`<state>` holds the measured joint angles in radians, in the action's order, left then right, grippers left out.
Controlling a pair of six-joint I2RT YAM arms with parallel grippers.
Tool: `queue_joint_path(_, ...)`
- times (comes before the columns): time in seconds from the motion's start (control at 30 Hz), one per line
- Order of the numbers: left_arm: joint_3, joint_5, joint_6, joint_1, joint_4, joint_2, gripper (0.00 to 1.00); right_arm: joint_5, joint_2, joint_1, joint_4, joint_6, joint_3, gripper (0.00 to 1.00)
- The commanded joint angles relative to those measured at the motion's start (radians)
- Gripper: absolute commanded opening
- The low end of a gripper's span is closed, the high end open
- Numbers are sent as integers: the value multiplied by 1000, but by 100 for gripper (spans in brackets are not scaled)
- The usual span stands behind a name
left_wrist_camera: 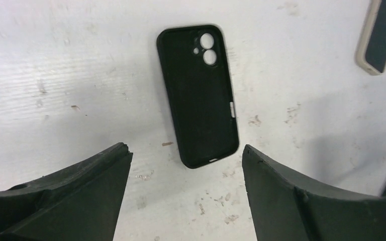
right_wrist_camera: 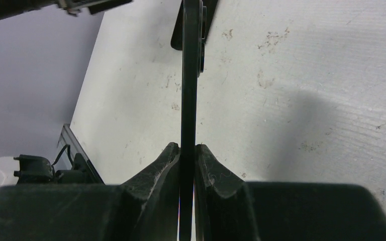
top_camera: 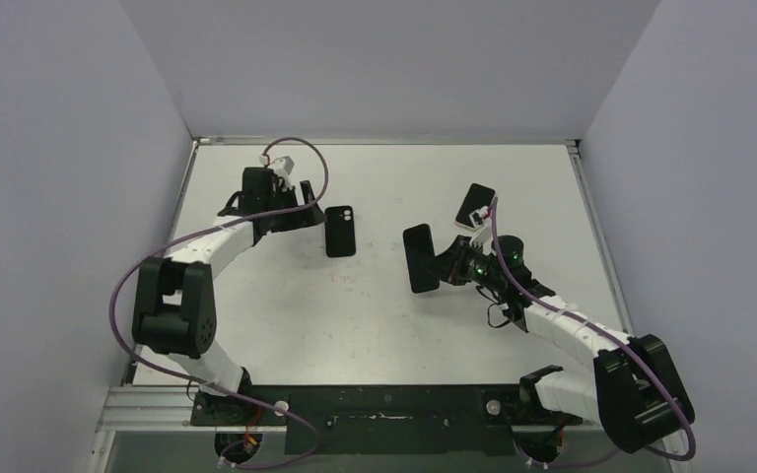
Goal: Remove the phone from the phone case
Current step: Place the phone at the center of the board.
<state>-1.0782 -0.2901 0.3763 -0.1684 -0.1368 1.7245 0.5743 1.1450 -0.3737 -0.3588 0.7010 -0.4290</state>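
Observation:
An empty black phone case (top_camera: pixel 340 231) lies flat on the white table, its camera holes showing the table through them in the left wrist view (left_wrist_camera: pixel 198 95). My left gripper (top_camera: pixel 306 204) is open and empty, just left of the case; its fingertips (left_wrist_camera: pixel 185 150) hover short of the case without touching it. My right gripper (top_camera: pixel 441 268) is shut on a thin black phone (top_camera: pixel 419 258) and holds it tilted, its broad face up, above the table's middle. In the right wrist view the phone (right_wrist_camera: pixel 191 75) stands edge-on between the closed fingers (right_wrist_camera: pixel 188 150).
A second phone in a beige-edged case (top_camera: pixel 474 207) lies right of the middle, behind my right gripper, and at the top right of the left wrist view (left_wrist_camera: pixel 379 35). Grey walls surround the table on three sides.

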Motion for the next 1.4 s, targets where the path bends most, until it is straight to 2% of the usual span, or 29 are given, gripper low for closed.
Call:
queue_joint_path(0.0, 26, 42, -59, 4, -23, -235, 79, -34, 65, -1, -134, 40, -97, 0)
queue_joint_path(0.1, 78, 57, -81, 5, -35, -365, 85, -39, 146, -3, -170, 59, -135, 0)
queue_joint_path(0.3, 167, 110, -114, -11, -71, -596, 90, -21, 322, -2, -236, 100, -238, 0)
queue_joint_path(0.4, 157, 233, -167, -95, -172, -653, 94, -31, 407, -1, -237, 110, -300, 0)
queue_joint_path(0.53, 215, 403, -206, -221, -186, -793, 97, -16, 517, -2, -244, 144, -380, 0)
queue_joint_path(0.7, 279, 451, -210, -242, -174, -942, 97, -20, 646, -8, -265, 182, -483, 0)
queue_joint_path(0.87, 283, 534, -243, -294, -196, -964, 97, -33, 774, -36, -286, 207, -576, 0)
queue_joint_path(1.1, 287, 532, -242, -310, -193, -980, 97, -1, 947, -65, -332, 263, -692, 0)
queue_joint_path(1.37, 290, 524, -241, -324, -188, -981, 97, 27, 1038, -83, -340, 299, -745, 9)
